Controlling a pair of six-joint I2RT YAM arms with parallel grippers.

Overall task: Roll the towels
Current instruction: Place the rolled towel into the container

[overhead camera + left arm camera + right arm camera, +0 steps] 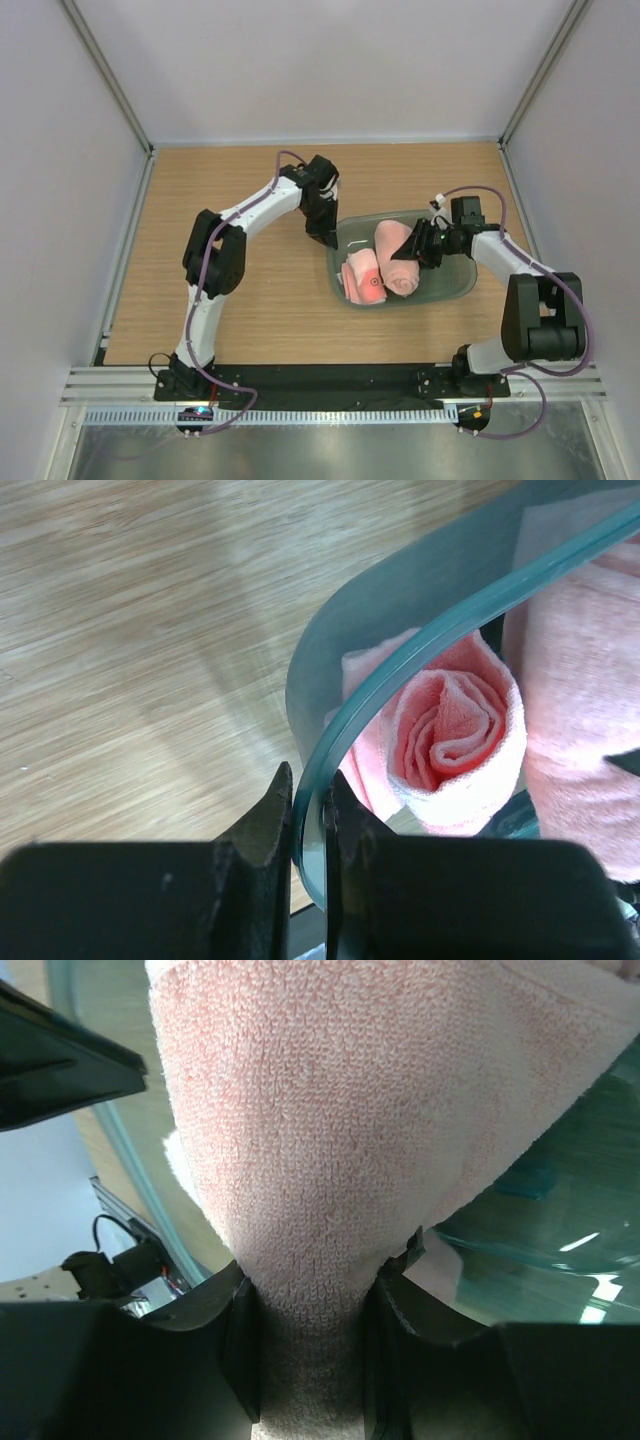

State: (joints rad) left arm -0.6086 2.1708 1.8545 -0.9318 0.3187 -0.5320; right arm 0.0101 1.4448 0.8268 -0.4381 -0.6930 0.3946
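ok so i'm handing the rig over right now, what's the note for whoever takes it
left gripper: shut on the tub rim.
right gripper: shut on the held towel, inside the tub walls; can't tell if it rests on the bottom.
other towel: rolled, lying in the tub beside it.
done: both towels look rolled and are at the tub.
left: probably set the held towel down and release it, let go of the rim, then back both arms off.
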